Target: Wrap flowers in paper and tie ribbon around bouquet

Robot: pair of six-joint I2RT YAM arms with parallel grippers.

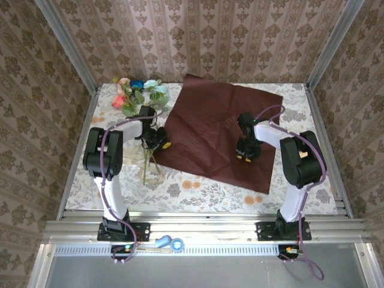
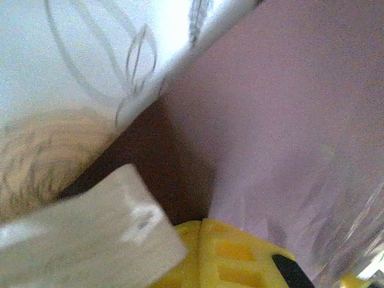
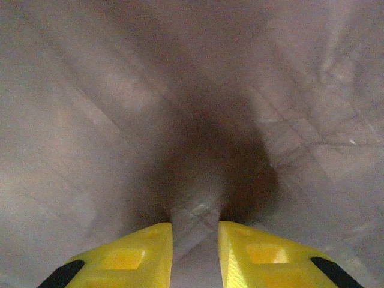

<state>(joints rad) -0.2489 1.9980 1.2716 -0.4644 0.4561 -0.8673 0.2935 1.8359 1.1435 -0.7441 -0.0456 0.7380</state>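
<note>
Yellow right fingers (image 3: 194, 235) sit closest to the lens, a little way apart, with a small fold of the red paper (image 3: 120, 120) poking up in the gap. I cannot tell if they pinch it or just rest on it. From above, they sit on the paper, at 4 o'clock from its middle. The left fingers (image 1: 158, 140) are squeezed closed at the paper's 9 o'clock edge, and I cannot tell what they grip, if anything. The flowers (image 1: 137, 93) lie off the paper on the surface (image 1: 198, 189), at 10 o'clock from it. Their blooms point to 12 o'clock and their thin stems run down to 6 o'clock, just beside the left fingers, so the left arm is nearer. The top view shows the flowers, while the left wrist view shows the paper's edge up close and a blurry tan strip (image 2: 90, 240) I cannot name.
</note>
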